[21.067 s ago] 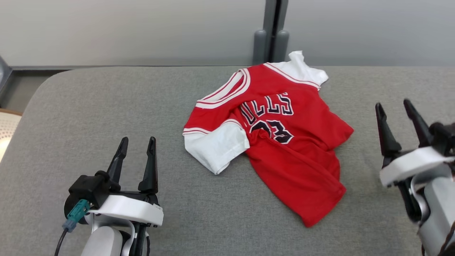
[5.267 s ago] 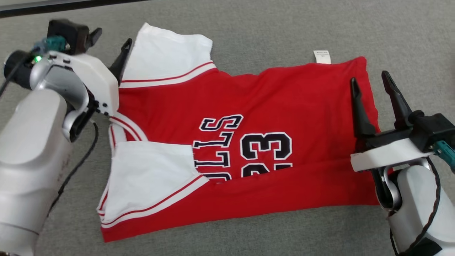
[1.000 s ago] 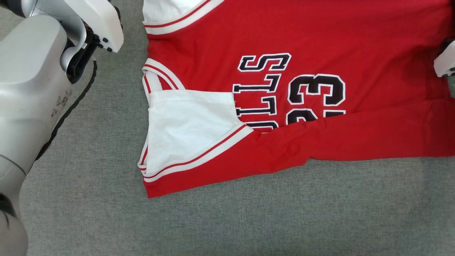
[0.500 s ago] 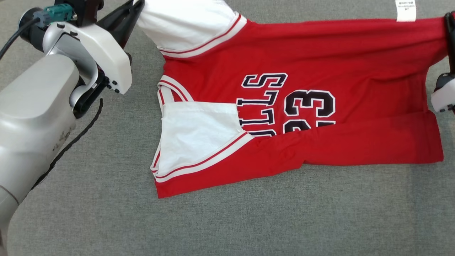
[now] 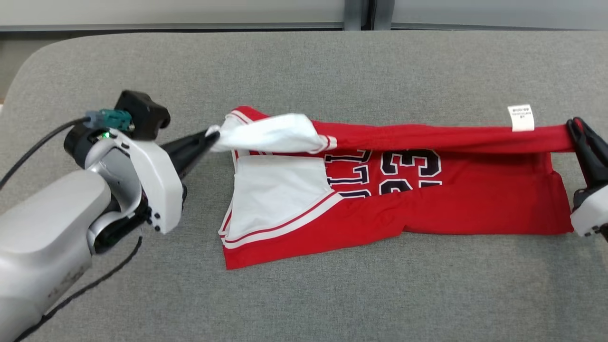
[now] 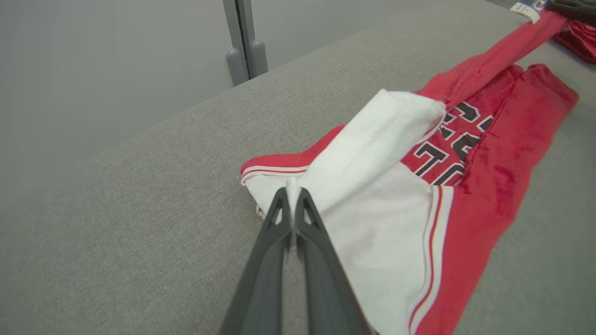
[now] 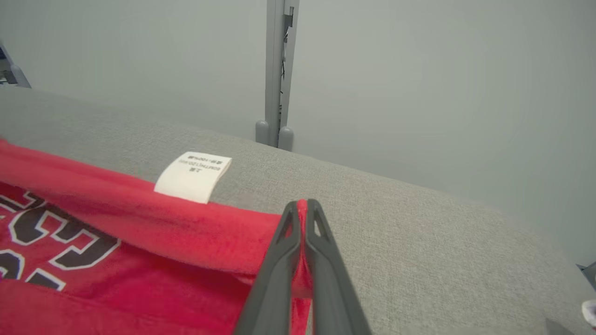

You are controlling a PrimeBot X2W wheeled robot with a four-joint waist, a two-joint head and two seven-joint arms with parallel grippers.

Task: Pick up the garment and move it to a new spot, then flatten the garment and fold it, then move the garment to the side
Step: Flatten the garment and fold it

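**Held taut at both ends**

Head view: the red short-sleeved basketball jersey (image 5: 475, 209) lies mid-way along the grey fabric-covered counter (image 5: 332, 294), far edge lifted and stretched tight. On the left, the left claw (image 5: 211, 137) pinches the far white sleeve (image 5: 270, 133). On the right, the right claw (image 5: 577, 128) pinches the red hem corner, near a small white label (image 5: 520, 117).

Left wrist view: fingers pressed together on white cloth.

Right wrist view: fingers clamped on red cloth, label just left.

Grey fabric surface (image 5: 332, 294), pale wall (image 7: 419, 93)
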